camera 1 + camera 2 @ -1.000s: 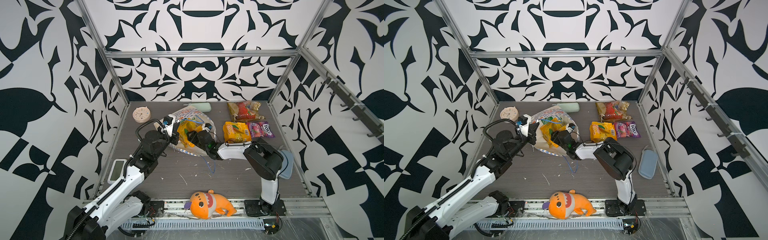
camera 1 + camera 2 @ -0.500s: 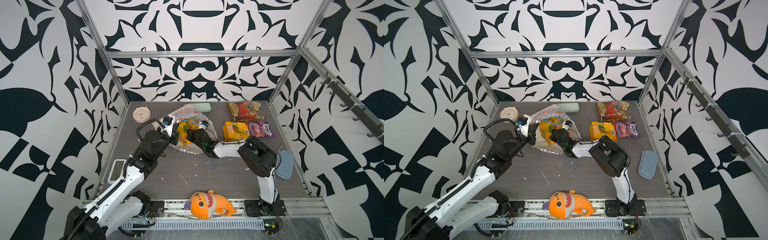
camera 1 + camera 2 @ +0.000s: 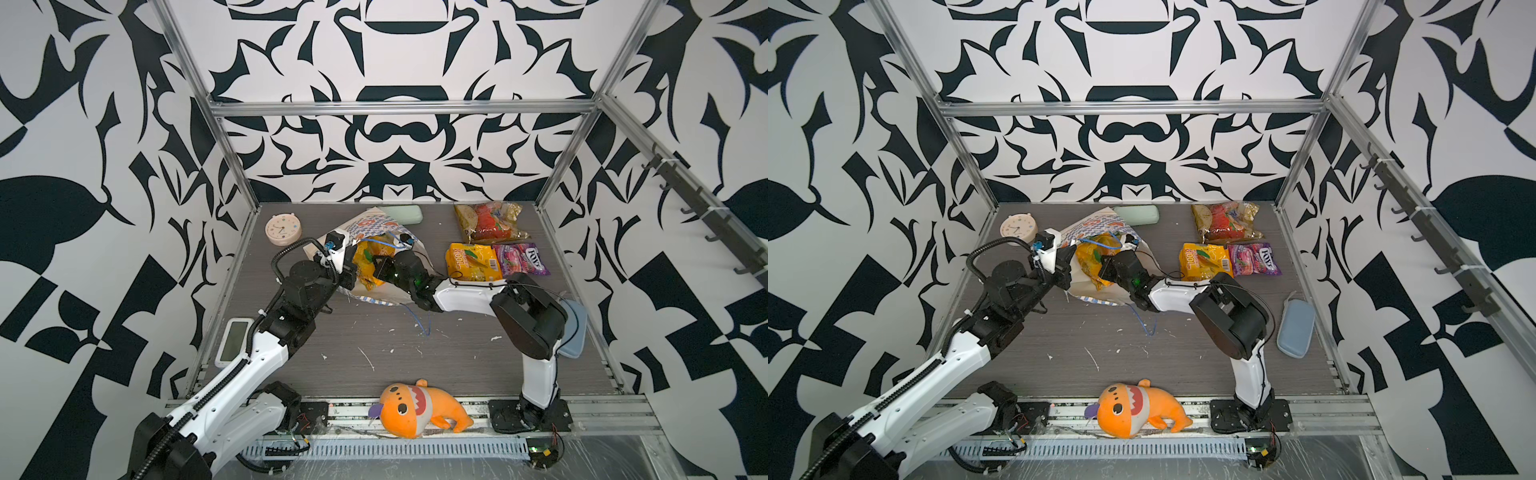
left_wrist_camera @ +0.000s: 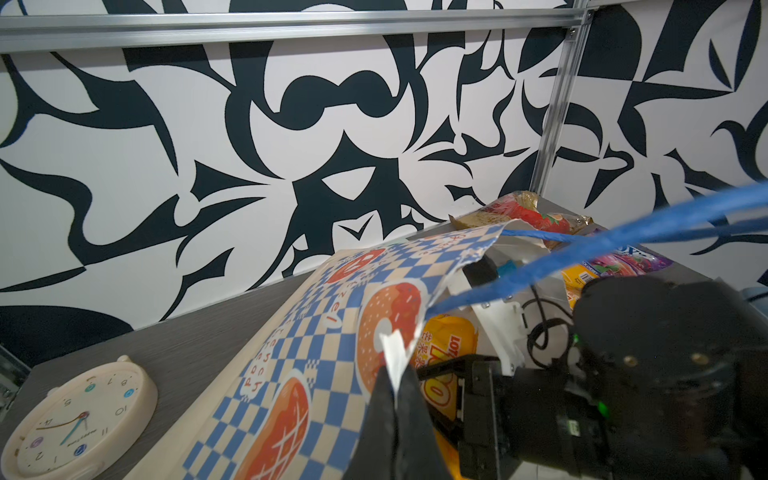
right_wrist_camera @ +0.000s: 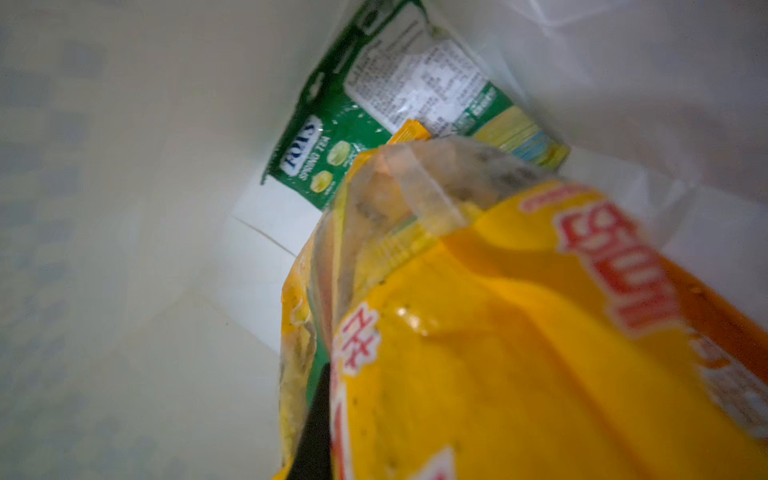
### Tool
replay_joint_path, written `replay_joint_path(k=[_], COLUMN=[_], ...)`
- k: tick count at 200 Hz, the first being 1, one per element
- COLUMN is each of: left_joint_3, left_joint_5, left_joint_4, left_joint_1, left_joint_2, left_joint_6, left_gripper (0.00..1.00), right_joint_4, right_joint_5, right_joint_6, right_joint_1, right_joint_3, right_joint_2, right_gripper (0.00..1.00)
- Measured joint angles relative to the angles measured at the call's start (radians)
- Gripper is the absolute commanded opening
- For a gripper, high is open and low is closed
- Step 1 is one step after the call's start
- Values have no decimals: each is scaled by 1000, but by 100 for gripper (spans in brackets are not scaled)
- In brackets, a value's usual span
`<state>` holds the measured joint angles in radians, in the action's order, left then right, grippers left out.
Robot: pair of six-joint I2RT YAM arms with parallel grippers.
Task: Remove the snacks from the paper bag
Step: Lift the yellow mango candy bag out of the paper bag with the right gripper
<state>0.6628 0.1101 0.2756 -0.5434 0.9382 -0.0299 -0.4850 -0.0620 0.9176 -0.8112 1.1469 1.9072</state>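
Currently, three snacks (image 3: 473, 259) out, left fingers (image 4: 376, 428) pinching paper bag (image 4: 316, 332), right fingers (image 5: 313, 424) pinching yellow packet (image 5: 519, 353).

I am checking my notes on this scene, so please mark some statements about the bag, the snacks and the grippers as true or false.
1. The left gripper is shut on the paper bag's rim. True.
2. The purple packet is inside the bag. False: it lies on the table, outside the bag.
3. A green packet lies inside the bag. True.
4. The right gripper is open above the table. False: it is shut on a yellow packet at the bag's mouth.
5. The orange plush toy lies in the bag. False: it lies at the table's front edge.
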Motion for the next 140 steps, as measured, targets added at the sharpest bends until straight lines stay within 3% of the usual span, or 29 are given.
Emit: replay_joint_path(k=[61, 140], left_joint_3=[1, 47], left_joint_5=[27, 122], left_joint_4=[15, 12], left_joint_1=[0, 0], left_joint_2=[14, 49], left_joint_6=[-5, -12], left_gripper=[0, 0], right_joint_4=[140, 416], right_joint_5=[103, 308], right_joint_6=[-127, -322], right_joint_1=[0, 70], right_joint_3=[-2, 0], right_joint_2=[-186, -303], right_gripper=[0, 0])
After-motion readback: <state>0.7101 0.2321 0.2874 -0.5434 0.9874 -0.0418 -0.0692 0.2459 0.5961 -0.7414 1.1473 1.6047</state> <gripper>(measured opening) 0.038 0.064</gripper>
